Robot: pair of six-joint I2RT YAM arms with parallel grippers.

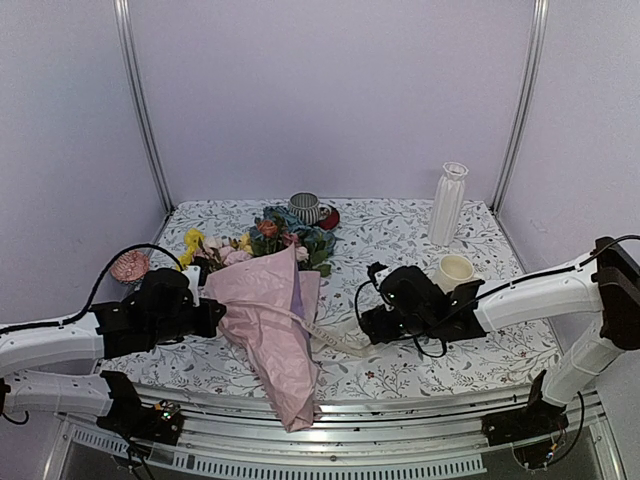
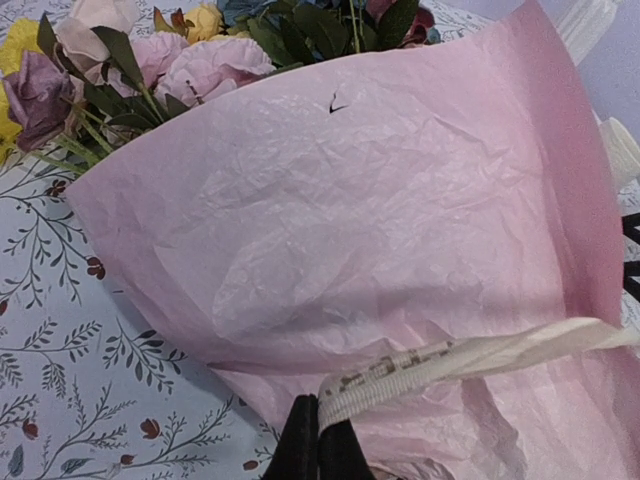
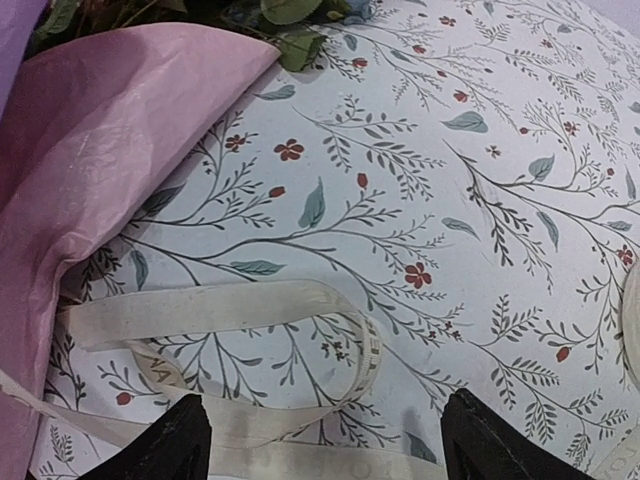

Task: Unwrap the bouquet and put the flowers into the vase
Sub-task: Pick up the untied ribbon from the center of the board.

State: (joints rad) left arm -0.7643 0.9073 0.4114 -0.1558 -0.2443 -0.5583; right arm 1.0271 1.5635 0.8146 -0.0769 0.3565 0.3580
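**Pink-wrapped bouquet lay tied on the table, one end of its ribbon pinched**

Far to the left, a pink bowl stood on the table point(image 1: 500, 345) near the wall. Right of it, the left tool point(image 1: 214, 318) sat against the bouquet point(image 1: 268, 315). Its black fingers point(image 2: 300, 448) were closed on one end of the pale ribbon point(image 2: 470, 355), which ran straight across the crinkled tissue paper point(image 2: 380, 220).

The bouquet lay on its side mid-table, still wrapped, with its narrow tail hanging over the near edge. The flowers point(image 1: 262, 238) fanned toward the back: pink, mauve, yellow and dusty blue heads among green leaves. Behind them stood a striped grey cup point(image 1: 304, 207), with a red saucer point(image 1: 329, 218) showing at its right.

Right of the wrap, the ribbon trailed in loose loops over the printed cloth to the right tool point(image 1: 368, 326). That tool sat low over the table with its jaws spread wide, a loop lying between them ungripped. A cream mug point(image 1: 453, 271) stood just behind that arm. Farther back and to the right, the white ribbed vase point(image 1: 448, 203) stood upright, well apart from the bouquet.
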